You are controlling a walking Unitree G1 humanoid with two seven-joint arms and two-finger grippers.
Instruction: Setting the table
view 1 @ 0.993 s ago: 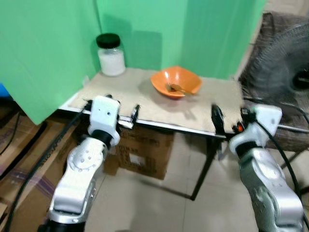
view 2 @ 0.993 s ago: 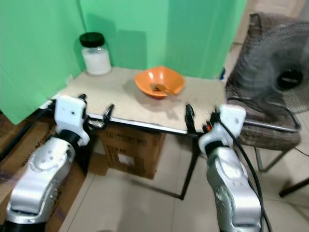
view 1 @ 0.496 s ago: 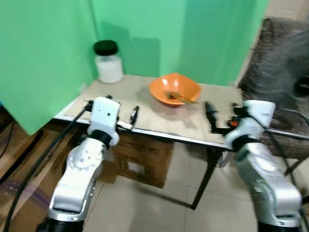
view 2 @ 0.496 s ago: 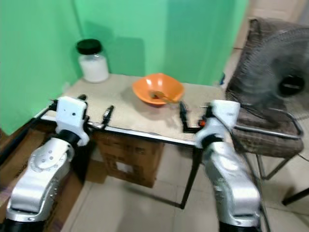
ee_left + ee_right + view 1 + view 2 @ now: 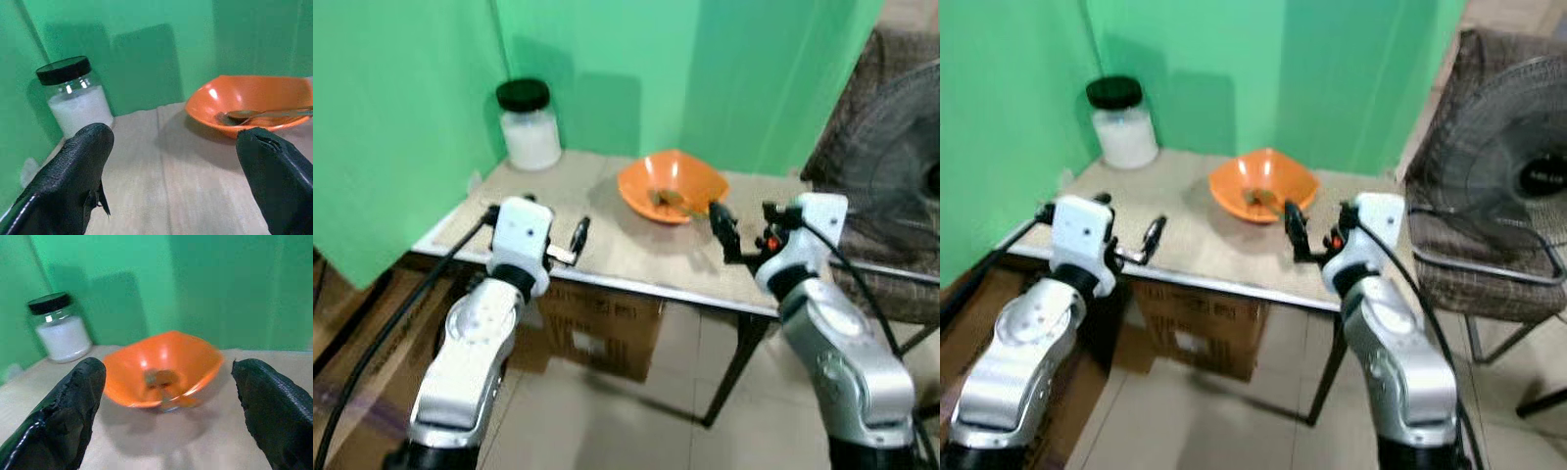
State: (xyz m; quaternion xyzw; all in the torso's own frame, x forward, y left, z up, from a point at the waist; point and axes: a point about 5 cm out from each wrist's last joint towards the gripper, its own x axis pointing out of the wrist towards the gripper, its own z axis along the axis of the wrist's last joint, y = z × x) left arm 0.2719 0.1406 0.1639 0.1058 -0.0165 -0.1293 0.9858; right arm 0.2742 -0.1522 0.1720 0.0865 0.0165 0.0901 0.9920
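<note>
An orange bowl (image 5: 672,185) with a spoon (image 5: 266,113) lying in it stands near the back middle of a small beige table (image 5: 607,245). A glass jar (image 5: 530,125) with white contents and a black lid is at the back left corner. My right gripper (image 5: 744,220) is open over the table, just right of and in front of the bowl, pointing at it; the bowl (image 5: 164,367) sits between its fingers' line of sight, apart from them. My left gripper (image 5: 553,217) is open and empty over the table's front left edge, facing the jar (image 5: 76,100) and the bowl.
Green backdrop sheets (image 5: 607,69) close off the table's back and left side. A standing fan (image 5: 901,186) and a wicker chair seat (image 5: 1489,284) are on the right. A cardboard box (image 5: 607,328) sits under the table on the tiled floor.
My right gripper has moved from the table's front right edge forward and left over the tabletop, closer to the bowl. The left arm has moved a little farther in over the table; the camera has shifted a little.
</note>
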